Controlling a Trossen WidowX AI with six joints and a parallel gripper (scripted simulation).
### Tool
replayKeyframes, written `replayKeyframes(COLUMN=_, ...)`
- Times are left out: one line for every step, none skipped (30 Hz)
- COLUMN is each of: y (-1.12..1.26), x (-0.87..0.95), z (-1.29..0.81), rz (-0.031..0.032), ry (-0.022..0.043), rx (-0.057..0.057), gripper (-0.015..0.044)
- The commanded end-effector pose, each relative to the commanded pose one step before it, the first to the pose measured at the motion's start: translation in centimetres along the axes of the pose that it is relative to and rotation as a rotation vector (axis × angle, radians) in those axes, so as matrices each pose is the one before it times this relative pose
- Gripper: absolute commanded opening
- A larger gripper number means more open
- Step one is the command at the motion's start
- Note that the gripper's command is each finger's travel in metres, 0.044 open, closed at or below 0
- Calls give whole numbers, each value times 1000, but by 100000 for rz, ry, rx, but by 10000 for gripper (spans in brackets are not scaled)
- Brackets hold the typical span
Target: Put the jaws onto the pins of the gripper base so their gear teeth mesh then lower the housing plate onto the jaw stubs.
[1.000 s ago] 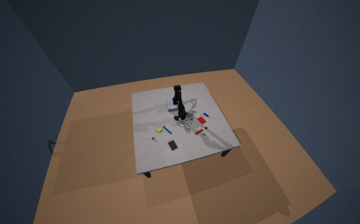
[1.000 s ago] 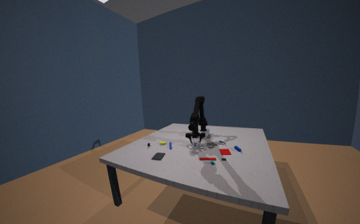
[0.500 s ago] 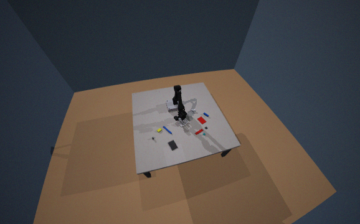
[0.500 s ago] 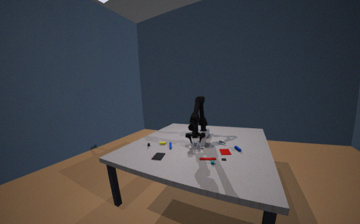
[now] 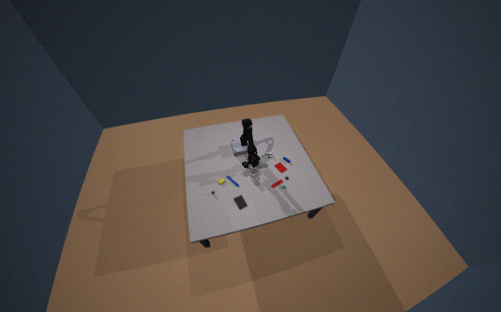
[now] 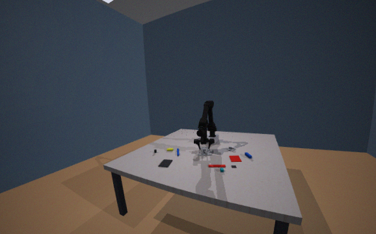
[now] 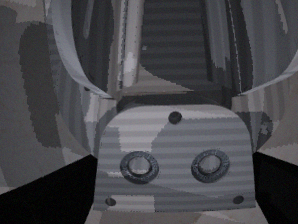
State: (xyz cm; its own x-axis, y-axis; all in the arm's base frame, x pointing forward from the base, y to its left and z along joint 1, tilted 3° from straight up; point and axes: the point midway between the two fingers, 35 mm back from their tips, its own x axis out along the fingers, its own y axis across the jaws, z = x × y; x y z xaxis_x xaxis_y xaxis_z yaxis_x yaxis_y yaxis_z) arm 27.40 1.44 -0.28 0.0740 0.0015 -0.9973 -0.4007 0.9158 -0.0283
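Spanning the pale housing plate [image 7: 175, 137] from side to side, the gripper [image 5: 253, 167] [image 6: 204, 148] [image 7: 172, 159] stood wide but short of fully open, a black finger against each edge. The plate looked thin, stiff and fairly light, perhaps slick-faced, so the straight side edges seemed the place to hold it, keeping the two ringed openings free for the stubs. A tilt or uneven squeeze could have made it bind. Whether it was seated could not be told.

Just beyond the plate in the wrist view, curved metal parts [image 5: 257, 172] [image 6: 205, 153] [image 7: 63, 42] crowded the space around the fingers; gear mesh did not show. Another small metallic piece [image 5: 270, 154] [image 6: 231, 149] lay off to one side of them, near a red square [image 5: 281, 167] [image 6: 235, 158]. A long blue rod [image 5: 233, 181] [image 6: 177, 152] lay on their opposite side, outside the immediate working spot. Opening gently, then rising straight, would have best spared the parts.
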Motion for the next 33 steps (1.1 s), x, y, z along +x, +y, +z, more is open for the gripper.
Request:
replayKeyframes(y=53, x=68, z=-9, rz=272, ry=-87, rx=-327, gripper=351)
replayKeyframes(y=0, x=0, z=0, rz=0, ry=0, rx=0, gripper=351)
replayKeyframes(y=0, x=0, z=0, rz=0, ry=0, rx=0, gripper=351)
replayKeyframes(y=0, x=0, z=0, rz=0, ry=0, rx=0, gripper=351)
replayKeyframes(y=0, x=0, z=0, rz=0, ry=0, rx=0, gripper=351)
replayKeyframes(y=0, x=0, z=0, rz=0, ry=0, rx=0, gripper=351)
replayKeyframes(y=0, x=0, z=0, rz=0, ry=0, rx=0, gripper=351)
replayKeyframes(y=0, x=0, z=0, rz=0, ry=0, rx=0, gripper=351)
replayKeyframes(y=0, x=0, z=0, rz=0, ry=0, rx=0, gripper=351)
replayKeyframes(y=-53, x=-67, z=9, rz=-272, ry=85, rx=326, gripper=377)
replayKeyframes(y=0, x=0, z=0, rz=0, ry=0, rx=0, gripper=404)
replayKeyframes(y=0, x=0, z=0, rz=1, ry=1, rx=0, gripper=430)
replayKeyframes(y=0, x=0, z=0, rz=0, ry=0, rx=0, gripper=440)
replayKeyframes(y=0, x=0, z=0, rz=0, ry=0, rx=0, gripper=440)
replayKeyframes(y=0, x=0, z=0, rz=0, ry=0, rx=0, gripper=440)
replayKeyframes(y=0, x=0, z=0, rz=0, ry=0, rx=0, gripper=440)
replayKeyframes(y=0, x=0, z=0, rz=0, ry=0, rx=0, gripper=440)
replayKeyframes(y=0, x=0, z=0, rz=0, ry=0, rx=0, gripper=440)
replayKeyframes(y=0, x=0, z=0, rz=0, ry=0, rx=0, gripper=440)
replayKeyframes(y=0, x=0, z=0, rz=0, ry=0, rx=0, gripper=440)
replayKeyframes(y=0, x=0, z=0, rz=0, ry=0, rx=0, gripper=440)
replayKeyframes(y=0, x=0, z=0, rz=0, ry=0, rx=0, gripper=440)
replayKeyframes(y=0, x=0, z=0, rz=0, ry=0, rx=0, gripper=440)
replayKeyframes(y=0, x=0, z=0, rz=0, ry=0, rx=0, gripper=440)
replayKeyframes(y=0, x=0, z=0, rz=0, ry=0, rx=0, gripper=440)
replayKeyframes(y=0, x=0, z=0, rz=0, ry=0, rx=0, gripper=440)
replayKeyframes(y=-8, x=-168, z=22, rz=5, ry=-5, rx=-7, gripper=440)
replayKeyframes(y=-15, x=-350, z=43, rz=10, ry=-11, rx=-16, gripper=440)
replayKeyframes(y=-17, x=-479, z=50, rz=14, ry=-14, rx=-21, gripper=440)
replayKeyframes(y=-17, x=-628, z=51, rz=19, ry=-17, rx=-27, gripper=440)
replayKeyframes(y=-12, x=-803, z=41, rz=25, ry=-19, rx=-35, gripper=440)
replayKeyframes(y=-1, x=-1004, z=15, rz=32, ry=-20, rx=-43, gripper=440)
replayKeyframes(y=18, x=-1164, z=-32, rz=39, ry=-18, rx=-49, gripper=440)
